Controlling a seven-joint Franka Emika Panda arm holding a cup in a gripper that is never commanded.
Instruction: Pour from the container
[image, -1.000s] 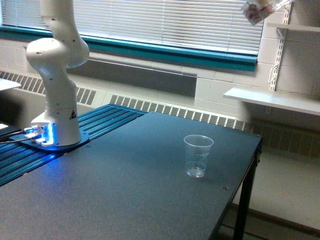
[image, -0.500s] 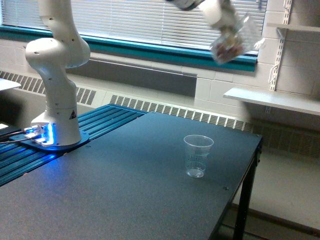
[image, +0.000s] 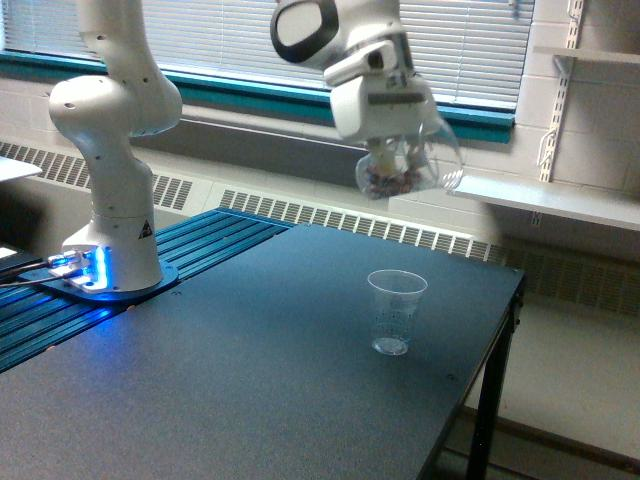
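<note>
My gripper (image: 395, 150) hangs above the table, shut on the container (image: 410, 168), a small rounded clear cup with dark reddish bits inside. The container sits high over the table, roughly above and slightly behind a ribbed clear plastic cup (image: 396, 311). That plastic cup stands upright on the dark table (image: 250, 380) toward the exterior view's right, and looks empty. The container is tipped well over on its side, its opening partly hidden by my white hand.
The arm's white base (image: 108, 240) stands on blue rails at the exterior view's left. The table's right edge (image: 500, 340) drops off just beyond the plastic cup. A white wall shelf (image: 550, 200) and a radiator run behind.
The hand with the container has come down and leftward from the upper right corner to a spot above the plastic cup. The plastic cup has stayed put.
</note>
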